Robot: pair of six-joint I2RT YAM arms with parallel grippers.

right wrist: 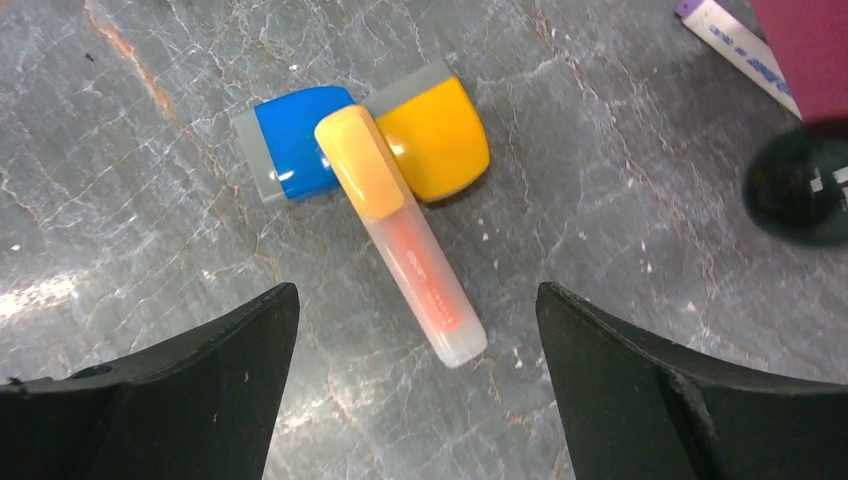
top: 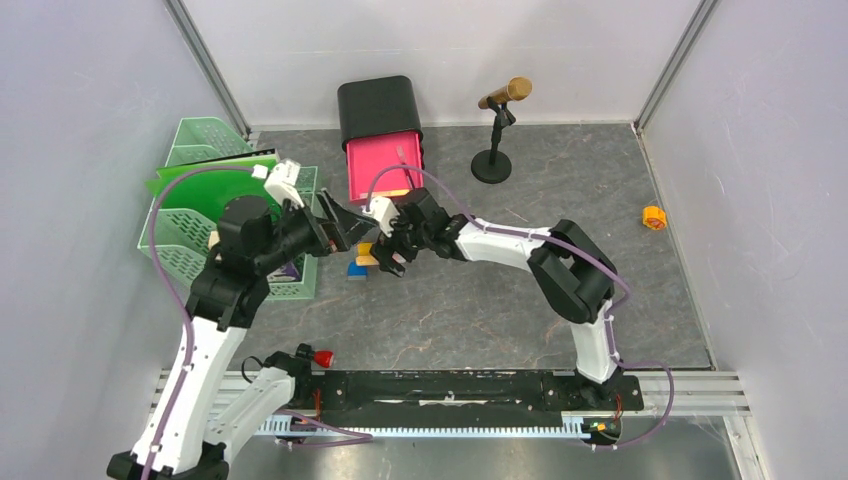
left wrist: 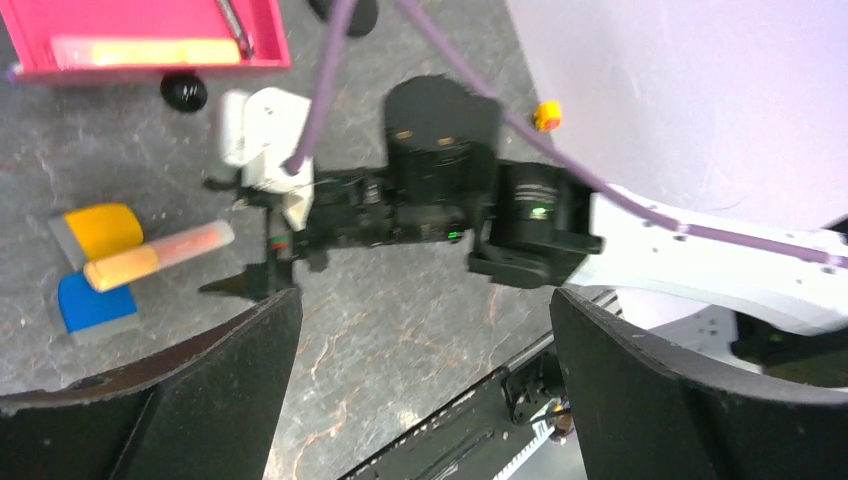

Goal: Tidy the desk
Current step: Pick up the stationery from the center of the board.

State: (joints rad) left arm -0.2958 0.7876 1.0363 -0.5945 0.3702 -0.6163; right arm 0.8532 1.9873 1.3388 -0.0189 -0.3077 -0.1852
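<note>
The desk [top: 520, 300] lies under both arms. The right gripper [right wrist: 415, 300] hangs spread wide over a highlighter [right wrist: 405, 235] whose cap rests on a blue eraser [right wrist: 295, 140] and a yellow eraser [right wrist: 440, 135]. Just left of it, the left gripper [top: 345, 228] gapes empty.

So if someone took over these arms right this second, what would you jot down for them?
Left gripper: open, empty, hanging above the desk.
Right gripper: open, empty, poised over the orange highlighter, apparently not touching it.
The highlighter lies across a blue block and a yellow block, just in front of the pink drawer.
Done: the drawer stands open with two pen-like items in it.
Left: the highlighter, both blocks and a small orange thing at the far right lie loose on the desk.
</note>
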